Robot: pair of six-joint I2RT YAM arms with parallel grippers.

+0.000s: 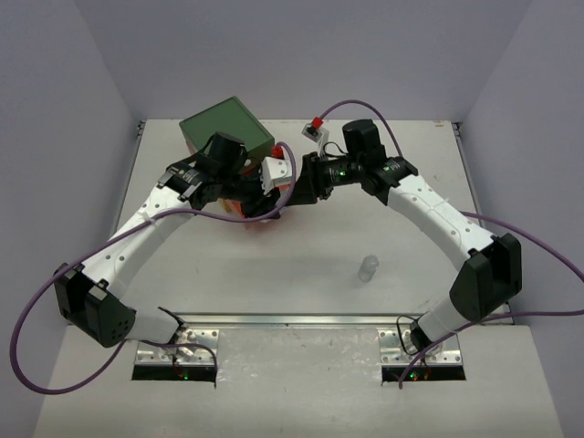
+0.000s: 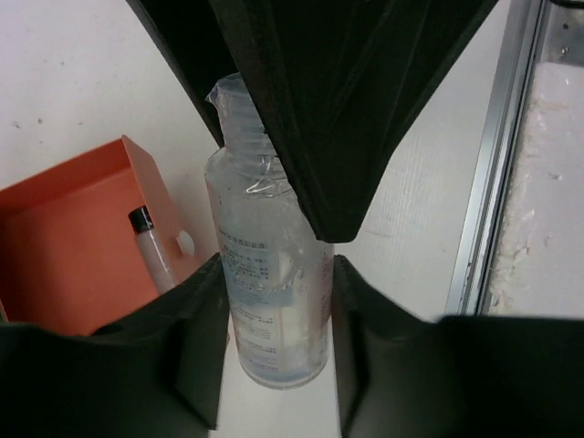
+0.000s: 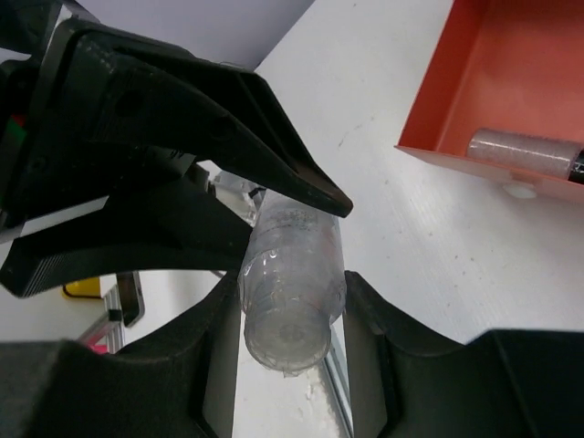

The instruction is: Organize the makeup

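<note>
From above, you see the left gripper (image 1: 276,194) and right gripper (image 1: 298,189) meeting just beside the green-topped chest (image 1: 224,128). A second clear bottle (image 1: 368,267) stands well apart on the table (image 1: 228,274).

At the left wrist, the clear bottle (image 2: 269,301) sits clamped between that gripper's fingers, beside the open orange drawer (image 2: 64,255), which holds a dark-capped tube (image 2: 153,257). Its label carries fine print (too small to read).

At the right wrist, those fingers squeeze the same bottle too. Expect it to be light, rigid and slick; hold it by the straight body, not the neck.
</note>
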